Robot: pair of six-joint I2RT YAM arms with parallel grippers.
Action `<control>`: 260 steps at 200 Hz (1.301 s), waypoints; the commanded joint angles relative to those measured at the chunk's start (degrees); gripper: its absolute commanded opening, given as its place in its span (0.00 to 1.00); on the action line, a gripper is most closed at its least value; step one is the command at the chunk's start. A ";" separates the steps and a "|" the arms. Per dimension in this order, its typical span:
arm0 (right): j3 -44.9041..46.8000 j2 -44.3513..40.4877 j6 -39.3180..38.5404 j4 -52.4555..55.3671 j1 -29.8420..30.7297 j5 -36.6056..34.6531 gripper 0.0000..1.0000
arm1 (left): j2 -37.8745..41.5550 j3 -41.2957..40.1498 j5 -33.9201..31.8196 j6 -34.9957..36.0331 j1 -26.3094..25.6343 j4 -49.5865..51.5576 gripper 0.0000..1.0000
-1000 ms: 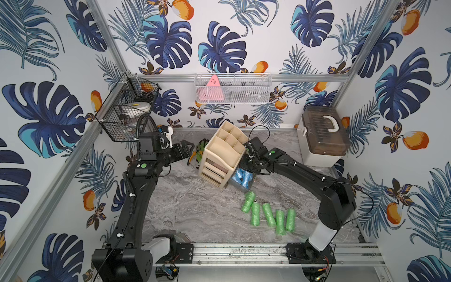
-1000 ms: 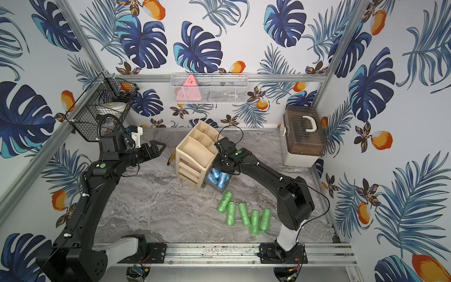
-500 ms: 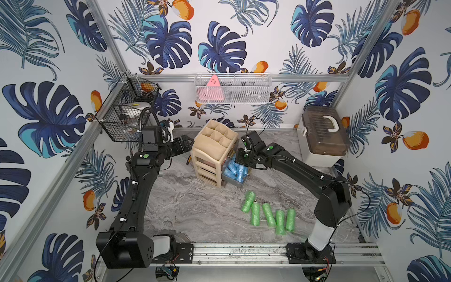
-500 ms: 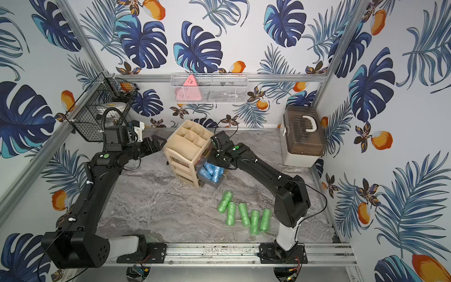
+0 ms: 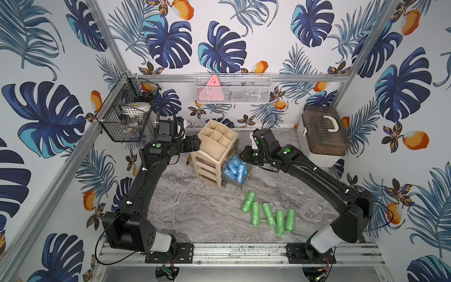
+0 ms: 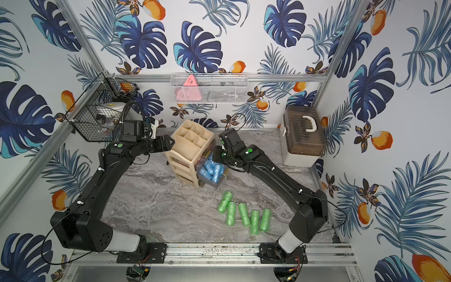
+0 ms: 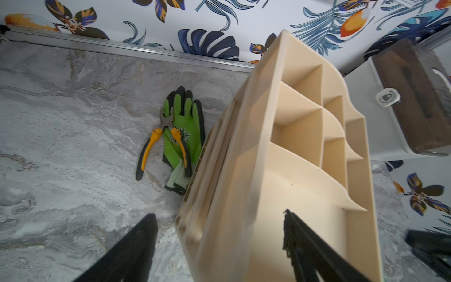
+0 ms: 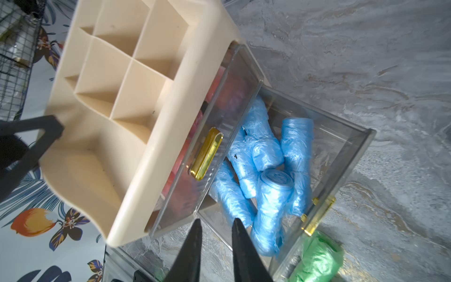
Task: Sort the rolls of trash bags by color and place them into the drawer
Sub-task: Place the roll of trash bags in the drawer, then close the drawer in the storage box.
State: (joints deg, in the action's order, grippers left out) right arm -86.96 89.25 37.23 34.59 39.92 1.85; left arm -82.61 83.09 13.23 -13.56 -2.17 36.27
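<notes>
The right pincer (image 8: 216,221) is parted only a little, with nothing between its black fingers (image 8: 192,244). In the right wrist view its tips lie just by the near end of the blue rolls (image 8: 268,171) and the corner of the upper drawer (image 8: 244,73). Whether they touch either cannot be told. The blue rolls are heaped in the pulled-out clear lower drawer (image 8: 353,156) of the beige organiser (image 5: 216,146). Pink rolls (image 8: 219,90) show blurred through the upper drawer's clear front, which stands slightly out.

The left pincer (image 7: 219,213) is released and spread wide. It straddles the organiser's outer wall on the side away from the drawers, one finger over a top compartment and one outside it.

In both top views, five green rolls (image 5: 268,213) lie in a loose row on the marble desk (image 5: 195,207), well apart from both pincers. The nearest is just beside the lower drawer's front. A green work glove (image 7: 183,136) with pliers (image 7: 156,144) on it lies behind the organiser.
</notes>
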 commanded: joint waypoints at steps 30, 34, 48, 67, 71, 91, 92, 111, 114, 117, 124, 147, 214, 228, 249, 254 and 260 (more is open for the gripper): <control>13.43 -9.38 -9.20 -4.31 -5.12 1.94 0.29 | -2.08 0.83 0.02 1.86 -0.16 0.22 0.75; 14.62 -9.75 -9.16 -4.55 -6.03 2.86 0.28 | -2.12 0.77 0.04 1.84 -0.11 0.16 0.74; 19.23 -10.50 -9.10 -7.16 -9.86 7.85 0.27 | -2.24 0.47 0.00 1.90 -0.11 0.07 0.72; 24.70 -9.37 -8.66 -10.54 -12.67 12.72 0.23 | -2.46 0.11 0.34 1.95 -0.11 -0.05 0.69; 25.31 -8.81 -8.62 -10.92 -12.95 13.40 0.22 | -2.55 0.01 0.50 1.88 -0.12 -0.09 0.68; 26.71 -6.06 -8.37 -12.86 -13.21 15.98 0.20 | -2.75 -0.33 0.82 1.73 -0.11 -0.18 0.66; 26.73 -5.86 -8.35 -13.00 -13.20 16.08 0.20 | -2.79 -0.36 0.82 1.76 -0.11 -0.21 0.66; 26.99 -3.02 -7.69 -14.85 -13.20 17.92 0.18 | -2.69 -0.60 0.75 1.87 -0.11 -0.25 0.66; 26.96 -2.63 -7.52 -15.10 -13.20 18.14 0.18 | -2.76 -0.60 0.74 1.83 -0.13 -0.26 0.66; 26.93 -2.21 -7.41 -15.37 -13.20 18.37 0.18 | -2.81 -0.63 0.74 1.88 -0.11 -0.25 0.66; 26.80 -1.42 -7.11 -15.96 -13.20 18.70 0.18 | -2.82 -0.56 0.85 1.96 -0.11 -0.15 0.66; 25.96 0.66 -6.18 -17.44 -13.12 19.59 0.18 | -2.99 -0.56 1.08 2.09 -0.13 -0.12 0.66; 22.29 5.39 -4.70 -19.32 -12.43 21.18 0.17 | -3.53 -0.78 1.94 2.34 -0.11 -0.15 0.65; 20.52 6.81 -4.40 -19.48 -12.02 21.65 0.17 | -3.66 -0.89 2.19 2.39 -0.11 -0.20 0.65; 18.49 8.46 -3.93 -19.72 -11.07 21.88 0.17 | -3.70 -0.95 2.31 2.75 -0.11 0.02 0.65; 18.09 8.88 -3.84 -19.82 -10.85 21.80 0.17 | -3.70 -1.06 2.24 2.81 -0.11 0.00 0.65; 17.61 9.33 -3.74 -19.89 -10.54 21.80 0.17 | -3.70 -1.09 2.27 2.84 -0.15 0.03 0.65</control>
State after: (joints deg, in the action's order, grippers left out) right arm -67.53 97.21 32.53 17.17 28.40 22.55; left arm -85.95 82.52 16.27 -13.39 -2.26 32.10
